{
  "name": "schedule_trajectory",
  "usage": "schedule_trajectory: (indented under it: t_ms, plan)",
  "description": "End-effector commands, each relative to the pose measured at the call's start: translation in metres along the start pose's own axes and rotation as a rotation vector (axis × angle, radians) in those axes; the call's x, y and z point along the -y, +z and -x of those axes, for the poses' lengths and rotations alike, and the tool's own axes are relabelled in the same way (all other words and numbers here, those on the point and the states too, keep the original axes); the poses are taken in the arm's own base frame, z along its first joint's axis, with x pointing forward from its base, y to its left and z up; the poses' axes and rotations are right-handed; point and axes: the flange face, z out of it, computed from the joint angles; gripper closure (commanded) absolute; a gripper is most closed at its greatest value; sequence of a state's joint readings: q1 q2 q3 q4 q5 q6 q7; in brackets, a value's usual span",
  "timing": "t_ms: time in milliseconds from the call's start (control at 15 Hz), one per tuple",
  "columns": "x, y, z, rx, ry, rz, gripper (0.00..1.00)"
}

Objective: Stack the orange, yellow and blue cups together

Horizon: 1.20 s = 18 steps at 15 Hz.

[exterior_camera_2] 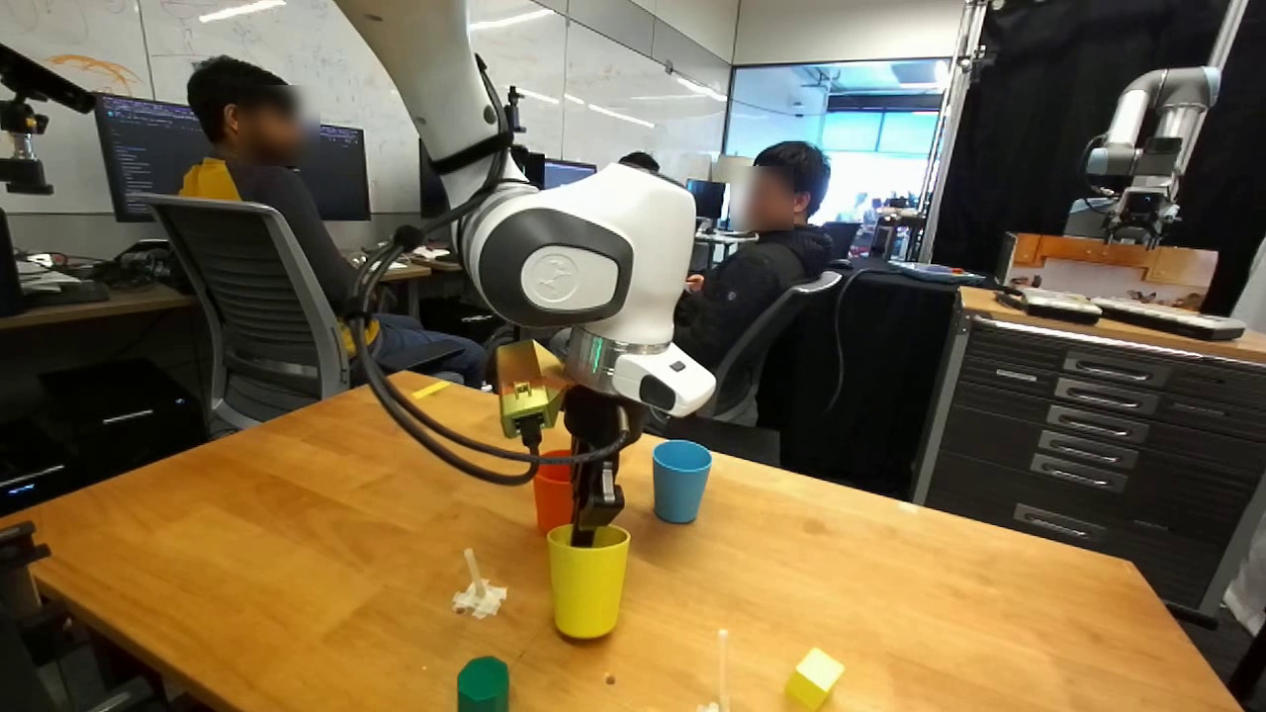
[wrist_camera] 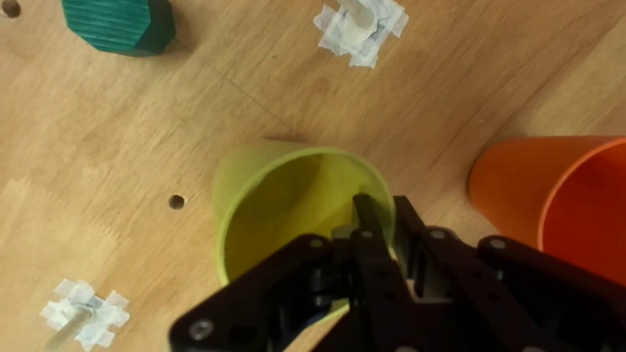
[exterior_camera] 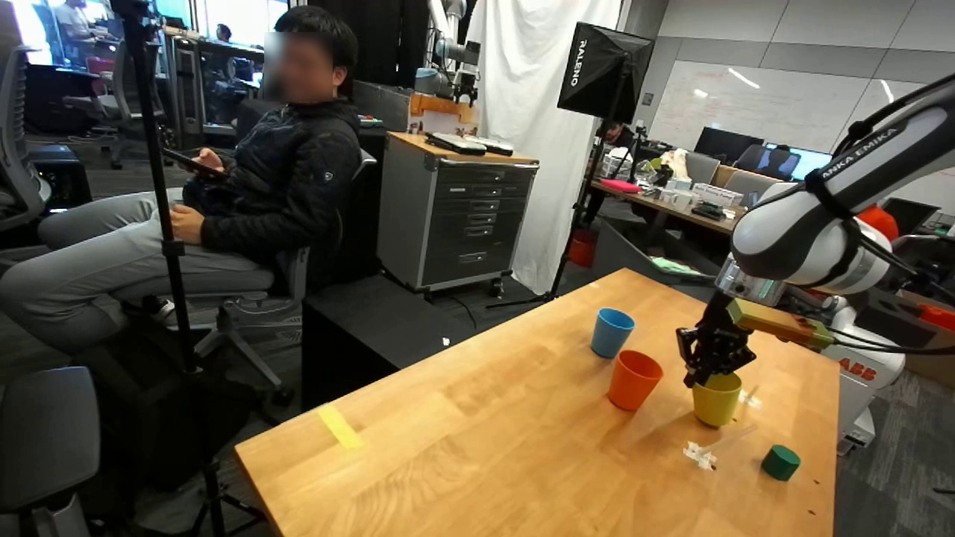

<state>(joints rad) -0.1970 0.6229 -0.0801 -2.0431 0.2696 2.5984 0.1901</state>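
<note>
The room's a working lab, with a whiteboard (exterior_camera: pixel 739 119) at upper right and a seated man (exterior_camera: pixel 254 205) at upper left in an exterior view, and a pale wooden desk (exterior_camera: pixel 462 447) across the bottom. The fingers (wrist_camera: pixel 367 220) are closing on the wall of the yellow cup (exterior_camera_2: pixel 587 593), one tip inside the rim and the other outside, low in the middle of the wrist view. The cup is upright and, as best I can tell, its base rests on the desk, so I wouldn't call it lifted. Just beside it, at the right edge of the wrist view, stands the orange cup (wrist_camera: pixel 547 200). Further out, up and left of the orange one in an exterior view, is the blue cup (exterior_camera: pixel 612 334), near it but not touching. So no cup sits inside another; I wouldn't count even the first grasp as done yet. Left to do, I reckon: get the yellow cup into one of its neighbours, then bring all three together. The green block (exterior_camera: pixel 781 463), lower right, looks to be no part of it.
</note>
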Motion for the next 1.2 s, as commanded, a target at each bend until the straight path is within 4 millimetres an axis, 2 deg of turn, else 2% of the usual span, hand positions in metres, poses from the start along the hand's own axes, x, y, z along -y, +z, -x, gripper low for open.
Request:
schedule_trajectory:
  t_ms: [0, 600, 1133]
  plan:
    - [0.001, -0.008, -0.003, -0.009, -0.006, -0.035, 0.97]
    - [0.008, -0.031, -0.001, -0.042, -0.004, -0.049, 1.0]
    - [0.036, -0.069, 0.016, -0.068, -0.053, -0.073, 0.99]
